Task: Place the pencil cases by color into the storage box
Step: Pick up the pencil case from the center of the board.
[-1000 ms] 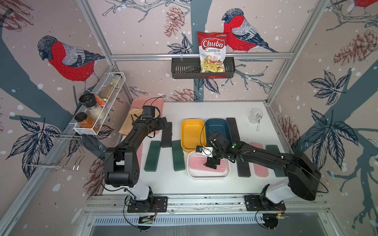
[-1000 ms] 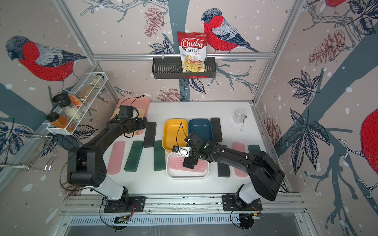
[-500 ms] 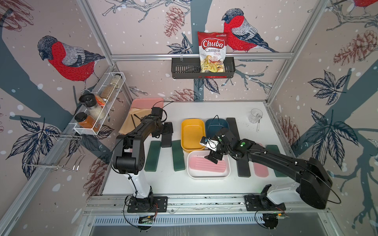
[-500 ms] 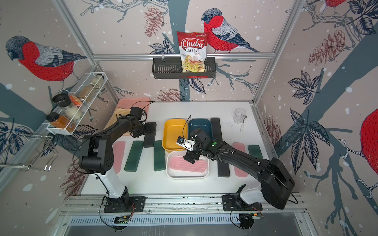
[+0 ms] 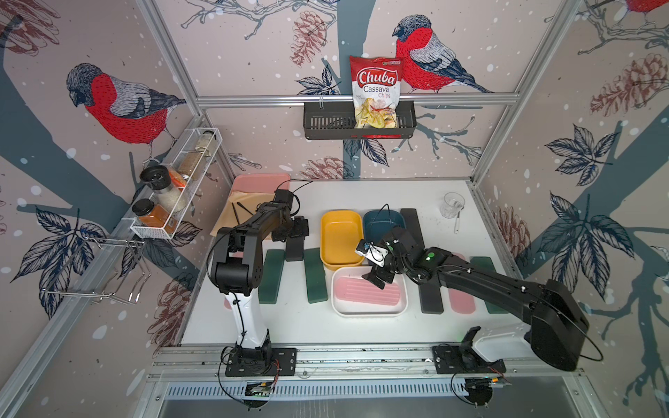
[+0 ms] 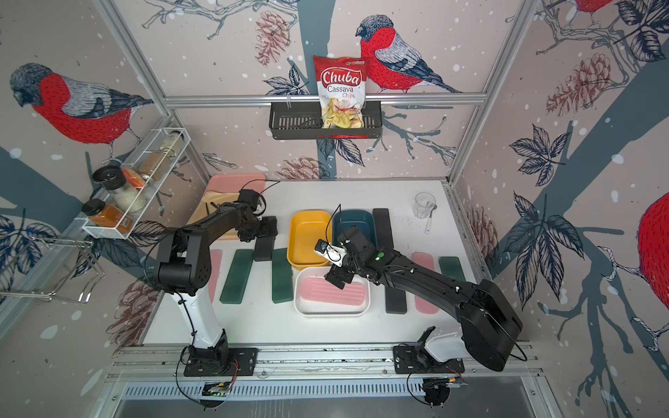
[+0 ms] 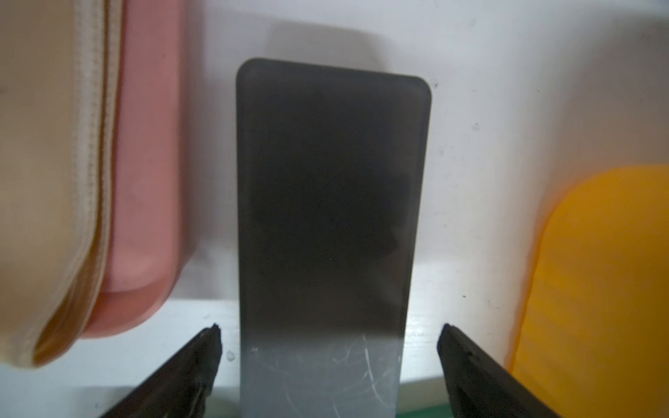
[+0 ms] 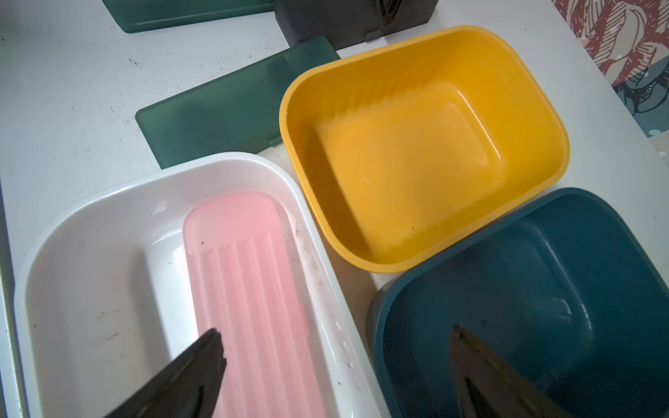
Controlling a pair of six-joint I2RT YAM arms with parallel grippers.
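Black pencil case [image 7: 331, 217] lies flat on the table [image 5: 289, 325], between the pink tray [image 7: 144, 181] and the yellow tub [image 7: 597, 289], and the left gripper [image 7: 329, 336] straddles one end, jaws wide, gripping nothing. Right gripper [image 8: 336, 336] hangs wide and empty over the white tub [image 8: 90, 202], where one pink case [image 8: 249, 289] lies. Danger from here: this flat, slim case offers little edge, so a shallow pinch could slip, or tip it against the tray, and a loose carry could drop it short of its tub.
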